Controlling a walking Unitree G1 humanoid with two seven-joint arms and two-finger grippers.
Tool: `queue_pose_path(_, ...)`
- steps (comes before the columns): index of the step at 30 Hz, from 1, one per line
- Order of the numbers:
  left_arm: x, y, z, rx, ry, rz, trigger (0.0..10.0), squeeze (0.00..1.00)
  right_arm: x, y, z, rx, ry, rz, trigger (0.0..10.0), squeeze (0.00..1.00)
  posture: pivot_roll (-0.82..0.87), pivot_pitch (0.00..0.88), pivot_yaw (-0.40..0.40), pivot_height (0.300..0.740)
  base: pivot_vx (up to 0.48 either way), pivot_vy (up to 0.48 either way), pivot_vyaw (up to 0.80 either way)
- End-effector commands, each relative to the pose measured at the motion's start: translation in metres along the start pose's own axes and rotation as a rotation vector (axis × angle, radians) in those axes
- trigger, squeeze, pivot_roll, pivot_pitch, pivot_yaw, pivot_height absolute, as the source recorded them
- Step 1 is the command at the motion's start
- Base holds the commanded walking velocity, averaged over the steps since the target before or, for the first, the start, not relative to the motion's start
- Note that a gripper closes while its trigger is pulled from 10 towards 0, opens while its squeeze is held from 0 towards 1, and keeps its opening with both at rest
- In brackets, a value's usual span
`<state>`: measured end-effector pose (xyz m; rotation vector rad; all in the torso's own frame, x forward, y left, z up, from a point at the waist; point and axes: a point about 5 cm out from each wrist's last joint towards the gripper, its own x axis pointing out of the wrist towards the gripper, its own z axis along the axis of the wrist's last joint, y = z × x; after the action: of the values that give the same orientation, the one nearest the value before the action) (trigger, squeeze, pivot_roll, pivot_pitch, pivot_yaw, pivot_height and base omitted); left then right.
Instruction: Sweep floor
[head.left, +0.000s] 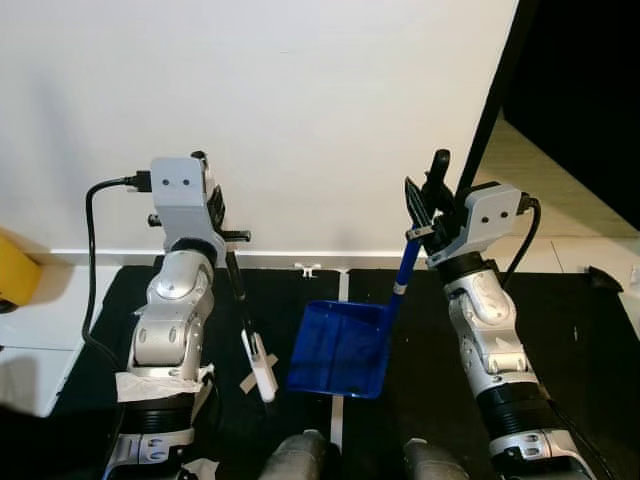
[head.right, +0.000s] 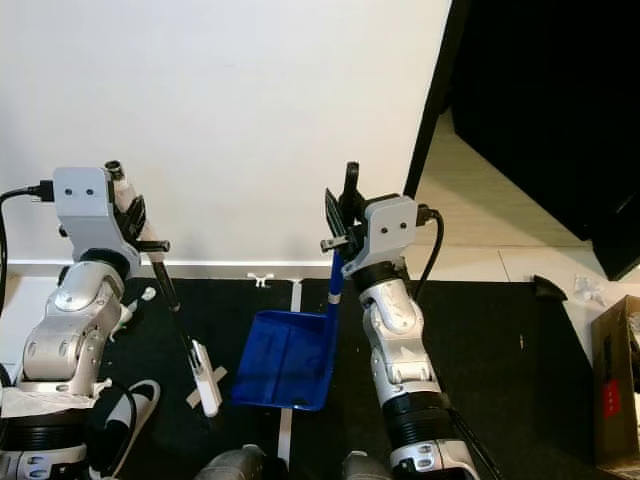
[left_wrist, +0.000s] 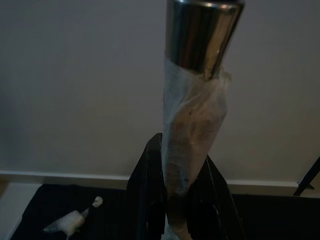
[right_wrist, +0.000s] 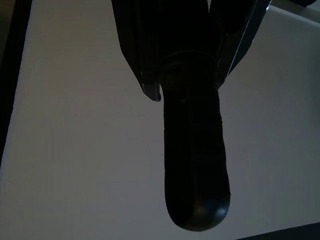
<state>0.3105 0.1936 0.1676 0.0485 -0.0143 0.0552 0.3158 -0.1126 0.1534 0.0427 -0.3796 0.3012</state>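
My left gripper (head.left: 216, 204) is raised in front of the white wall and is shut on the broom handle (left_wrist: 193, 125), a shiny tube wrapped in pale tape. The broom's thin black shaft (head.left: 240, 292) slants down to a white head (head.left: 261, 367) on the black floor mat (head.left: 110, 300). My right gripper (head.left: 426, 203) is shut on the dark top of the dustpan handle (right_wrist: 197, 165). The blue handle (head.left: 403, 270) runs down to the blue dustpan (head.left: 338, 350), which rests on the mat between my arms.
A white wall (head.left: 300, 100) stands close ahead with a baseboard. A white tape line (head.left: 338, 415) crosses the mat. A yellow object (head.left: 15, 270) lies at far left. A dark doorway (head.right: 560, 120) and tiled floor open to the right, with a cardboard box (head.right: 615, 385).
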Motion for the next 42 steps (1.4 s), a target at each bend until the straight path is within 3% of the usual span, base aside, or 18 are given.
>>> queue_pose_path(1, 0.0012, -0.0001, 0.0054, -0.002, -0.022, 0.011, 10.0, 0.00, 0.0018, 0.0007, 0.0065, -0.003, -0.043, -0.002, 10.0, 0.00, 0.06, 0.061, 0.085, 0.740, 0.000, 0.000, 0.00)
queue_pose_path(11, 0.0010, 0.0004, 0.0045, -0.008, -0.022, 0.015, 10.0, 0.00, 0.0028, 0.0012, 0.0064, -0.002, -0.043, 0.001, 10.0, 0.00, 0.06, 0.061, 0.083, 0.740, 0.000, 0.000, 0.00)
queue_pose_path(23, 0.0012, 0.0014, 0.0033, -0.012, -0.020, 0.022, 10.0, 0.00, 0.0026, 0.0013, 0.0064, -0.001, -0.042, 0.001, 10.0, 0.00, 0.06, 0.065, 0.083, 0.740, 0.000, 0.437, 0.00)
queue_pose_path(31, 0.0017, 0.0020, 0.0030, -0.010, -0.018, 0.026, 10.0, 0.00, 0.0024, 0.0012, 0.0064, -0.001, -0.043, 0.000, 10.0, 0.00, 0.06, 0.064, 0.086, 0.740, 0.270, 0.355, 0.00)
queue_pose_path(42, 0.0025, 0.0008, 0.0023, -0.005, -0.016, 0.018, 10.0, 0.00, 0.0021, 0.0009, 0.0061, -0.002, -0.043, -0.001, 10.0, 0.00, 0.06, 0.063, 0.089, 0.740, 0.337, 0.000, 0.00)
